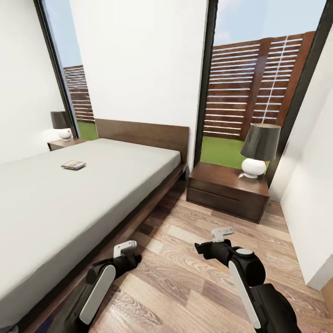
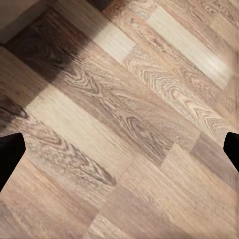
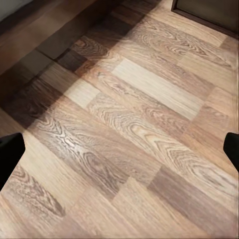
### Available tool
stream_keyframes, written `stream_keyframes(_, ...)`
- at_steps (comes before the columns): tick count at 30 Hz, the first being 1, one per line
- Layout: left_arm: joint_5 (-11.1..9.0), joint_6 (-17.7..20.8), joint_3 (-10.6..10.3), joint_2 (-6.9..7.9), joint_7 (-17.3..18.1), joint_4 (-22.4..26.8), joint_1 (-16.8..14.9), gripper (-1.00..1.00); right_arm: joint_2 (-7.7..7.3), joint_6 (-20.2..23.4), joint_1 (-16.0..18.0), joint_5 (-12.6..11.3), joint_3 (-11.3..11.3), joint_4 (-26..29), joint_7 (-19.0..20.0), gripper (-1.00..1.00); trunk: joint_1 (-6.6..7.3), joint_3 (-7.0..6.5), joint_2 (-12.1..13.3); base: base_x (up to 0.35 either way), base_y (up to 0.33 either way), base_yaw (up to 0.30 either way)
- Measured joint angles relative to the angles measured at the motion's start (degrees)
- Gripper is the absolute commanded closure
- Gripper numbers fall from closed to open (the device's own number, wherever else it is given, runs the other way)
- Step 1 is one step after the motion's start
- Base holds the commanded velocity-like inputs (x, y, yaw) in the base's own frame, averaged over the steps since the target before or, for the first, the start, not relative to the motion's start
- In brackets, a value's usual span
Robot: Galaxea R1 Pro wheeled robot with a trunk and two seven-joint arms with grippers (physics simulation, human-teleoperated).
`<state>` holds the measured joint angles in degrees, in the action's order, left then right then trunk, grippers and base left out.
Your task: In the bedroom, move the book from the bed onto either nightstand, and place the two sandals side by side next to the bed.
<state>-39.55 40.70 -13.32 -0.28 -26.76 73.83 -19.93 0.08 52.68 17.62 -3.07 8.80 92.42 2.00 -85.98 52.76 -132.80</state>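
The book [image 1: 73,165] is a small, thin, light-covered thing lying flat on the pale mattress of the bed [image 1: 92,194], toward the headboard end; its lettering is too small to read. It lies well ahead of the left gripper [image 1: 125,248] and off to its left, up on the bed while the gripper hangs low over the plank floor [image 1: 185,286] beside the frame. The right gripper [image 1: 222,233] hovers over the floor too, with a dark two-drawer nightstand [image 1: 227,190] ahead of it, bearing a lamp [image 1: 259,150]. A second nightstand [image 1: 62,144] stands beyond the bed's far side. In both wrist views the fingertips sit wide apart at the edges, nothing between them: both grippers are spread, empty.
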Motion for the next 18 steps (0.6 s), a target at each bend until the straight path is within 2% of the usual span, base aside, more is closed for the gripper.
stream_keyframes(15, 0.00, 0.00, 0.00, 0.00, 0.00, 0.00, 0.00, -1.00, -0.22, 0.15, 0.00, 0.00, -0.11, 0.00, 0.02, -1.00, 3.29, -1.70, 6.02, 0.000, 0.000, -0.190)
stream_keyframes(18, -0.02, -0.04, 0.00, 0.01, 0.00, 0.12, 0.00, -1.00, -0.23, 0.15, 0.03, 0.00, -0.11, 0.00, 0.02, -1.00, 3.30, -1.49, 6.03, 0.000, 0.000, -0.176)
